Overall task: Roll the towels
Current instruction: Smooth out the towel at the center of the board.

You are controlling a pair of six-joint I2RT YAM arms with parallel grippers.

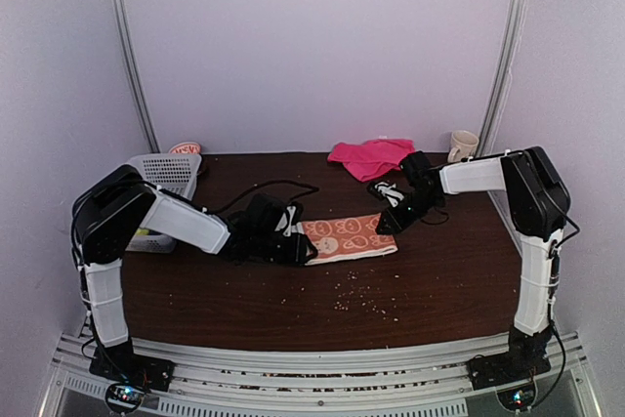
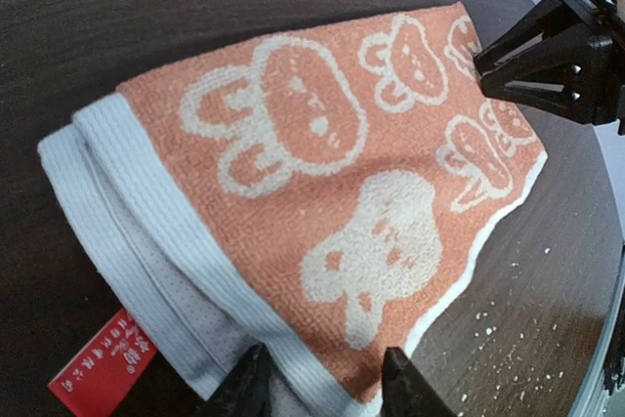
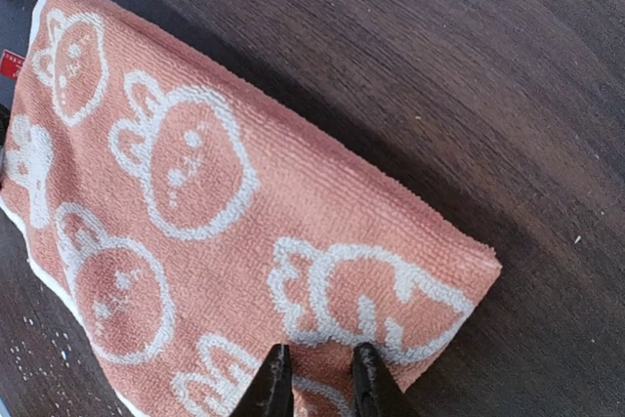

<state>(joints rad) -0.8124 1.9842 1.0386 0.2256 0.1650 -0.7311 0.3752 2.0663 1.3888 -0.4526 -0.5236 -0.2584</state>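
Orange towel (image 1: 347, 237) lies flat on the desk (image 1: 293, 305) between both pincers.
Left pincer (image 2: 322, 385), half open, straddles its white hem, grip unclear; right pincer (image 3: 318, 378), nearly closed, rests near the opposite edge, not yet gripping; pink towel (image 1: 369, 155) heaped far behind.

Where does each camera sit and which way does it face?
Top external: above, behind the robot, looking down over the table; both arms show.
Left wrist: over the left end of the orange towel, facing right; left end effector fingertips show.
Right wrist: over its right end, facing left; right end effector fingertips show.
Both wrists share the orange towel.
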